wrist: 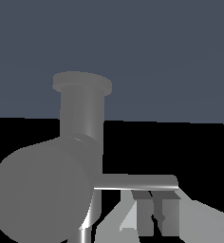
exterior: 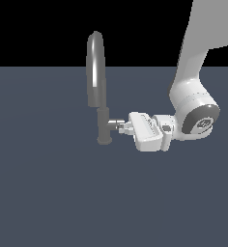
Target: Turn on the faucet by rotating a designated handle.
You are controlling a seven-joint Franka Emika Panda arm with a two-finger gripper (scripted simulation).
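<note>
Beside the faucet [exterior: 97,87], on the exterior view's right of its base column: the handle [exterior: 115,124], a short grey stub jutting sideways, low on the column and under the arched spout. Faucet stands upright on the dark counter [exterior: 48,193].

Item, gripper [exterior: 123,127]: white, held level, pointing at the stub's tip. Jaws nearly closed with nothing between them, the handle's small lever pin lying across the fingertips; whether they truly press it or merely touch it cannot be told, as the contact is too small in the exterior view and blurred in the wrist view.

Risks, as judged:
- Fingertips sit against the outer end of the lever pin; a turn may slip off the smooth metal.
- Rotation off the handle's axis would pry sideways instead of turning.
- Wrist sits near the counter; a large roll may bring it down on it.
</note>
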